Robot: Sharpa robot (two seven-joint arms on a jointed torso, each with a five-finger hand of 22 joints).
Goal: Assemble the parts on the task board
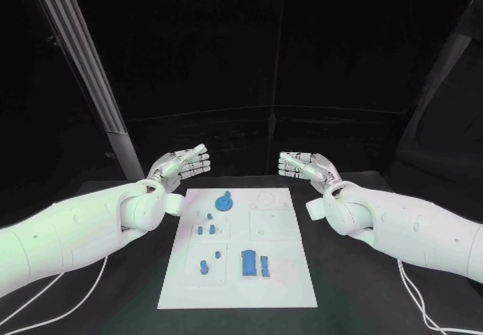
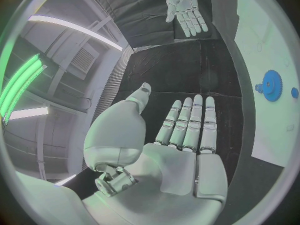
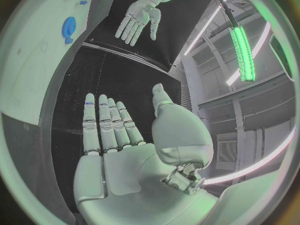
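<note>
The white task board point(image 1: 282, 279) lies in the middle of the black table. A blue gear point(image 1: 225, 202) sits near its far end, and the same gear point(image 2: 271, 85) point(image 3: 69, 27) shows in both wrist views. Small blue pieces point(image 1: 206, 229) lie left of the board's centre. A blue block point(image 1: 248, 263) with a slimmer piece point(image 1: 264, 265) beside it lies nearer me. My left hand point(image 1: 181, 165) hovers open beyond the board's far left corner, fingers straight. My right hand point(image 1: 305, 166) hovers open beyond the far right corner. Both palms face each other and hold nothing.
A slanted metal pole point(image 1: 95, 91) rises behind the table at the left. Black cloth hangs behind the table. Thin white cables point(image 1: 61, 283) run over the table under both arms.
</note>
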